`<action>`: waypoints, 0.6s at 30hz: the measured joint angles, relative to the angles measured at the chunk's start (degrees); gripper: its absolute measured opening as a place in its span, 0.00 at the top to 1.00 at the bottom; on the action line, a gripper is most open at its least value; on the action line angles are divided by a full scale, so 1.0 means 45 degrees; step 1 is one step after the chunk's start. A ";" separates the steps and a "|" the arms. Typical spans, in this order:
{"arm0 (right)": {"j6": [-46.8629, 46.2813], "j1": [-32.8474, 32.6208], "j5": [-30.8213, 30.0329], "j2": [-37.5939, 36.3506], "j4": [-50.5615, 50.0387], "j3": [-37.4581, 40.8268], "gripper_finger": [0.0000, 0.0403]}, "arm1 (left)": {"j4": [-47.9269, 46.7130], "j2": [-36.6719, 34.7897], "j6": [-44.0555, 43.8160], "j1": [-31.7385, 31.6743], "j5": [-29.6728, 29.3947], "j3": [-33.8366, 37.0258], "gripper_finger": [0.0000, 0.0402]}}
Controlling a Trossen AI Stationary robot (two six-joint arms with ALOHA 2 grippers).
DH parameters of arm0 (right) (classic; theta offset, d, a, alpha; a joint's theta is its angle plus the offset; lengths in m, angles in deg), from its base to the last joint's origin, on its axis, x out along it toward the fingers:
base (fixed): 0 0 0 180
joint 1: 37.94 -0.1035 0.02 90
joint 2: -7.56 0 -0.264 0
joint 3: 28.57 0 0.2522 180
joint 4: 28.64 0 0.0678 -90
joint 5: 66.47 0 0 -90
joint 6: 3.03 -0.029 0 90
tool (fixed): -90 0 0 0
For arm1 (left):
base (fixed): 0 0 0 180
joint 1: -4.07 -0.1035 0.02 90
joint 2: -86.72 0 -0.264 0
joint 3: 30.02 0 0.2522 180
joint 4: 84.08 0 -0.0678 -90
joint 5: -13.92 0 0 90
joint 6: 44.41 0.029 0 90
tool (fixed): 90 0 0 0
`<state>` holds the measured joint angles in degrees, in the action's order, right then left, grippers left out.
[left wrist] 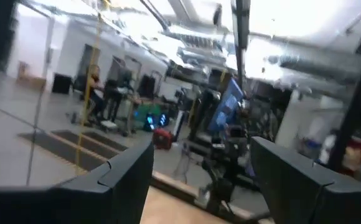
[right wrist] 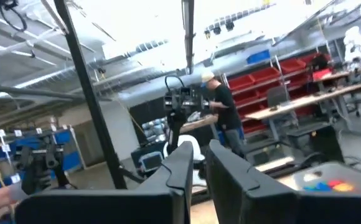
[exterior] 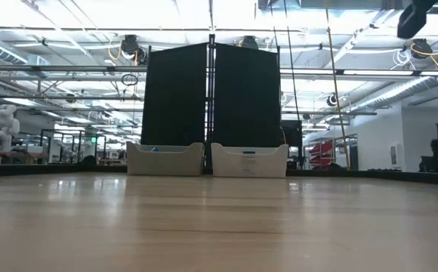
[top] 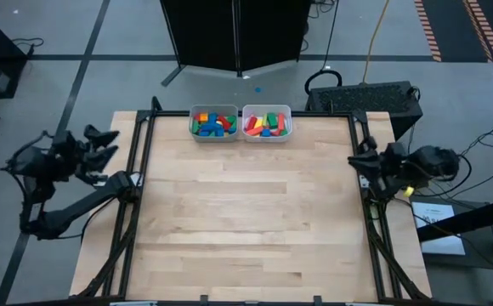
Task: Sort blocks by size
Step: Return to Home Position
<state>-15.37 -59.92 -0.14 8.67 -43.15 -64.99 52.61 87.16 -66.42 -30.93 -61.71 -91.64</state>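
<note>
The blocks all lie in two pale bins at the middle of the table's far edge. The left bin (top: 213, 123) holds mostly blue, green and orange blocks, the right bin (top: 267, 123) mostly red, pink and yellow ones. In the low view both bins (exterior: 165, 159) (exterior: 249, 160) stand side by side and their walls hide the blocks. My left gripper (top: 102, 145) is raised beyond the table's left edge, open and empty, its fingers wide apart in its wrist view (left wrist: 202, 180). My right gripper (top: 359, 161) is raised at the table's right edge, empty, its fingers almost together (right wrist: 199, 168).
The wooden tabletop (top: 246, 212) has a black frame rail along each side (top: 140, 195) (top: 372, 221). A dark folding screen (exterior: 211, 106) stands behind the bins. A person (right wrist: 224, 106) stands in the room beyond the table.
</note>
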 joint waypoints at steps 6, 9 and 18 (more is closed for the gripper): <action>-0.0317 -0.0010 0.0309 -0.0021 0.3169 0.2267 0.90 | 0.0480 -0.0044 -0.0859 -0.0271 0.1444 0.1876 0.34; -0.0046 -0.0010 0.0310 0.0076 0.4675 0.3509 0.90 | 0.2387 -0.0056 -0.1308 -0.0293 0.2388 0.3137 0.34; 0.0774 -0.0024 0.0700 0.0183 0.5909 0.4858 0.90 | 0.7122 -0.0071 -0.2185 0.0471 0.3734 0.6669 0.34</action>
<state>-11.88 -60.03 3.01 9.50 -16.56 -43.13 84.66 86.84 -76.25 -28.82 -44.90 -61.63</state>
